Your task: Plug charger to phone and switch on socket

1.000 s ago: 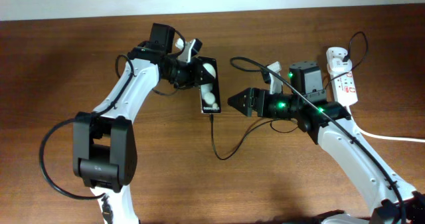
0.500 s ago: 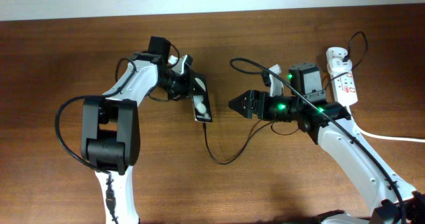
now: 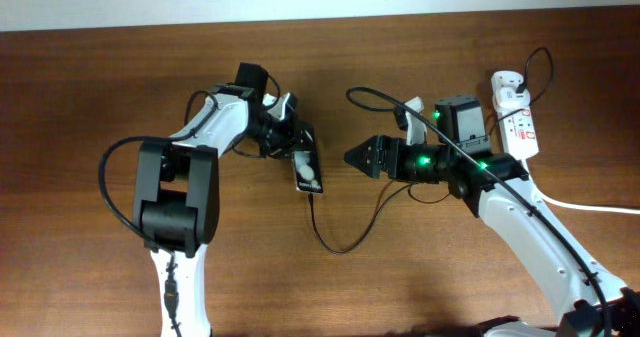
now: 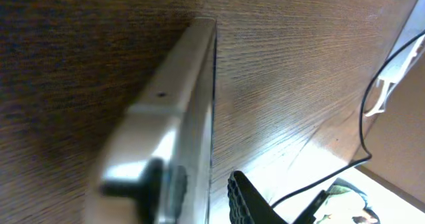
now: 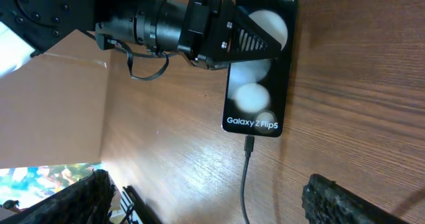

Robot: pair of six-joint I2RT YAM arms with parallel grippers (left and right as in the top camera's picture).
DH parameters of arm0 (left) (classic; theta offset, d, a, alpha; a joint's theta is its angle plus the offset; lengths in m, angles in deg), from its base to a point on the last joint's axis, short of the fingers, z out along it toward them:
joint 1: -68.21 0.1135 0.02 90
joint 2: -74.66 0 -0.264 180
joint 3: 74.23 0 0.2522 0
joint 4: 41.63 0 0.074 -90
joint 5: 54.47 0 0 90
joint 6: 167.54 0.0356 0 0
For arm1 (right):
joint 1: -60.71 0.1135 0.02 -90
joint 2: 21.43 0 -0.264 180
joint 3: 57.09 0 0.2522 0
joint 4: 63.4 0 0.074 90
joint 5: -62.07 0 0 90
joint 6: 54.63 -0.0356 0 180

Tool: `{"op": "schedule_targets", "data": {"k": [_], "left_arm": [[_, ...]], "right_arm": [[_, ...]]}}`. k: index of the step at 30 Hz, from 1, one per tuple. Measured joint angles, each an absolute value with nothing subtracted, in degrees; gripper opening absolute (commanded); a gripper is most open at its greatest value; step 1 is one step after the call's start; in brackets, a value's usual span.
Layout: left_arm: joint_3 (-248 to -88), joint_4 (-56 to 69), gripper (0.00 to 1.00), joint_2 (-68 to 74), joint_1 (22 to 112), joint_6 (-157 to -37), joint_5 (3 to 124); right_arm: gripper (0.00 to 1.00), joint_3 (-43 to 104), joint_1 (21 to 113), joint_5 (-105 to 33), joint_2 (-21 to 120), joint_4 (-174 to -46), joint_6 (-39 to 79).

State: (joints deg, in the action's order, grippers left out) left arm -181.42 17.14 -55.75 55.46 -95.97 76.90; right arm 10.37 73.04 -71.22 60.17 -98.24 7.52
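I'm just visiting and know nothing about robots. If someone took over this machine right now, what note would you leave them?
Left gripper: at the top edge of the small black glossy smartphone; grip unclear.
Right gripper: open, empty, beside the phone.
Phone is tilted up, not yet flat on the brown wooden table; the white power strip with red markings lies by the right arm.
Done: thin black charger cable is in the phone's bottom port.
To do: switch on the strip; its switch state is unreadable.
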Motion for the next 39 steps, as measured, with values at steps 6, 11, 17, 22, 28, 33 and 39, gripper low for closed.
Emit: {"op": "schedule_targets", "data": {"k": [6,11,17,22,28,33,39], "left_arm": [[-181.9,17.12,0.61,-55.47,55.46,-96.39,75.52],[-182.36,17.67,0.67,-54.7,54.98,-96.43,71.7],[-183.04,18.43,0.68,-53.68,54.98,-96.41,62.5],[-186.62,20.9,0.67,-54.09,55.26,-96.02,52.66],[-209.27,32.62,0.79,-52.04,57.89,-91.71,49.62],[-212.55,33.14,1.0,-36.67,61.3,-90.33,49.6],[-212.83,38.45,0.99,-35.49,62.56,-90.12,48.24]], "right_arm": [[0.94,10.37,73.04,-71.22,60.17,-98.24,7.56],[0.94,10.37,73.04,-71.24,60.17,-98.27,7.65],[0.94,10.37,73.04,-71.22,60.17,-98.48,8.35],[0.83,10.54,73.04,-65.27,60.24,-104.45,8.65],[0.59,10.56,73.04,-61.29,60.24,-109.63,10.56],[0.31,17.77,72.56,-53.49,59.67,-125.24,16.54],[0.04,38.5,61.42,-46.17,58.92,-140.71,24.52]]}}
